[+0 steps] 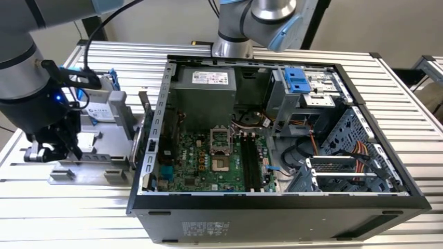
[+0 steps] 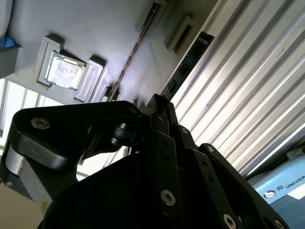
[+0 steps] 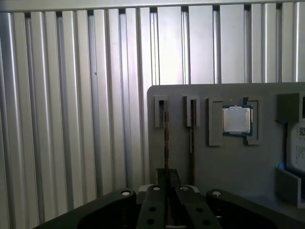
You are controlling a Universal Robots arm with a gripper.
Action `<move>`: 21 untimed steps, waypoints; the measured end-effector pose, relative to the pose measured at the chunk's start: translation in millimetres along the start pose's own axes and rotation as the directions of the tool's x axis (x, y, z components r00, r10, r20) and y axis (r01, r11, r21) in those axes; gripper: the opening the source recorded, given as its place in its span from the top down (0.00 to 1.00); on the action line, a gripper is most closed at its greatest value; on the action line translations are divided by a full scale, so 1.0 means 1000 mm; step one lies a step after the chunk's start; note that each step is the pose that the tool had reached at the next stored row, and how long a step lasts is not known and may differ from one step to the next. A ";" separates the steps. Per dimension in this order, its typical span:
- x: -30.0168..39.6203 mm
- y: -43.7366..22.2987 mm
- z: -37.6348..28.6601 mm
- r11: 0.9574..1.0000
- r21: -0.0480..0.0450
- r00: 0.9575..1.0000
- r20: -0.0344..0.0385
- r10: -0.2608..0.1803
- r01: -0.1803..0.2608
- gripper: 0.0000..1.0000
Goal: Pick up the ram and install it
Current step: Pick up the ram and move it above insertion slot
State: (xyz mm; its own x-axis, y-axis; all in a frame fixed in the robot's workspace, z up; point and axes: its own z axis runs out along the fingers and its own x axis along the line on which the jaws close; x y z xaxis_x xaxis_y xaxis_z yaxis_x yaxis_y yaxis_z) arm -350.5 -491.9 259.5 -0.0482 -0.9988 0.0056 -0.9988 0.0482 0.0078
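Task thing: the ram (image 3: pixel 165 129) is in the gripper, out of the grey holder (image 3: pixel 238 162), with a second stick (image 3: pixel 192 126) just beside it
Claw: the gripper (image 3: pixel 167 175) hangs in line with the ram; it is closed on the ram
Progress: the ram is already lifted, so only installing is left
Room: the second stick is close, and the computer case (image 1: pixel 277 212) has raised walls

Looks like a robot lab or workshop. One big robot arm (image 1: pixel 21 78) close by, another arm (image 1: pixel 252 21) at the back. Ribbed metal table (image 1: pixel 69 207) with an open computer box (image 1: pixel 277 207), green board (image 1: pixel 207 166) showing, and a grey tray (image 1: pixel 90 171) of spare parts.
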 end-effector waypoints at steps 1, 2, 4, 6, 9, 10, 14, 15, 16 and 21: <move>0.0000 0.0000 -0.0008 1.000 0.000 1.000 0.000 0.000 0.000 1.00; 0.0000 0.0000 -0.0016 1.000 0.000 1.000 0.000 0.000 0.000 1.00; 0.0000 0.0000 -0.0031 1.000 0.000 1.000 0.000 0.000 0.000 1.00; 0.0000 0.0000 -0.0050 1.000 0.000 1.000 0.000 0.000 0.000 1.00; 0.0000 0.0001 -0.0073 1.000 0.000 1.000 0.000 0.000 0.000 1.00; 0.0000 0.0000 -0.0080 1.000 0.000 1.000 0.000 0.000 0.000 1.00; 0.0001 0.0001 -0.0107 1.000 0.000 1.000 0.000 0.000 0.000 1.00; 0.0001 0.0001 -0.0115 1.000 0.000 1.000 0.000 0.000 0.000 1.00; 0.0001 0.0001 -0.0121 1.000 0.000 1.000 0.000 0.000 0.000 1.00; 0.0001 0.0001 -0.0159 1.000 0.000 1.000 0.000 0.000 0.000 1.00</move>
State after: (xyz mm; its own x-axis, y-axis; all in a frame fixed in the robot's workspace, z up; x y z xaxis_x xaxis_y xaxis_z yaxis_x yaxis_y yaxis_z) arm -350.5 -491.9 275.4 -0.0481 -0.9988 0.0055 -0.9988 0.0481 0.0079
